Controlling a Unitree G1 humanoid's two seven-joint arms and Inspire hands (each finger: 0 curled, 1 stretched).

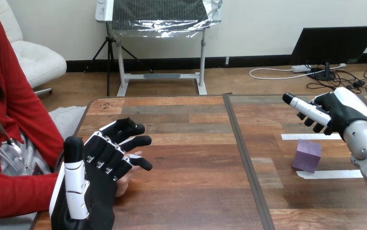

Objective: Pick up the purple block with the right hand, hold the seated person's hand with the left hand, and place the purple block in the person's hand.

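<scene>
**benchrat:** Why is the small purple cube-shaped block [307, 155] parked out there? It sits on the brown wooden table [196, 191], right of the dark seam [246, 158] that runs down the tabletop, between two strips of white tape [311, 136].

**servo_sam:** My guess is the tape marks its start spot, so it's inside the right arm's reach. The robot's black-and-white right hand [337, 112] hovers right of the seam too, just beyond the block and above it, not touching. The fingers are loose with one poking out straight, and there's nothing in them (so the pickup isn't done yet).

**benchrat:** And on the other side of the seam?

**servo_sam:** Well left of it, the black-and-white left hand [95, 182] is held up in front of the person's hand [124, 184], which rests on the table near its edge. The robot's fingers look stretched out and relaxed, with the thumb standing up. I don't see them wrapped round the person's hand, so I'd call that hovering, not a hold. It reads like it's waiting to steady the hand as a drop-off spot for the block.

**benchrat:** Any labels to read?

**servo_sam:** Nope. The block's faces are plain and the tape is blank. There's a tiny mark [106, 105] at the table's far corner left of the seam, but it's too small to make out.
</scene>
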